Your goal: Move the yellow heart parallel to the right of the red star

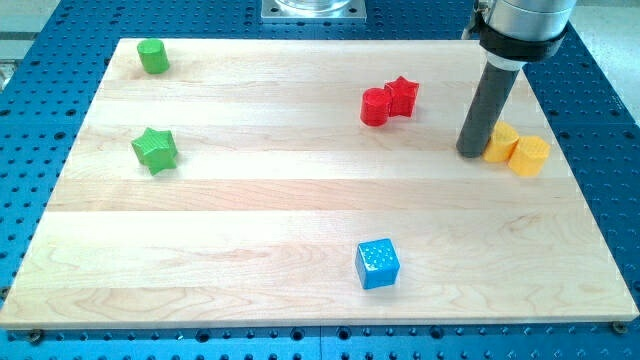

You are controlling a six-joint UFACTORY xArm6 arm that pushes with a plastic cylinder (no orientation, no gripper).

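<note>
Camera view: our tip sits on the desk at roughly 2 o'clock of the board, touching or just beside the left edge of the nearer yellow block. We take that one for the yellow heart (shape partly hidden by the rod, can't confirm). A yellow hexagon touches it at its 4 o'clock. Red star lies at 10 o'clock from the tip, pressed against a red cylinder on its left.

No claw on this rig, only a rod, so there's no open/closed state to tell.

Handling, our guess: small rigid block, light, slides easily on smooth wood, likely spins if pushed off-centre. Push square through its middle, from 5 o'clock side, clear of the hexagon.
</note>
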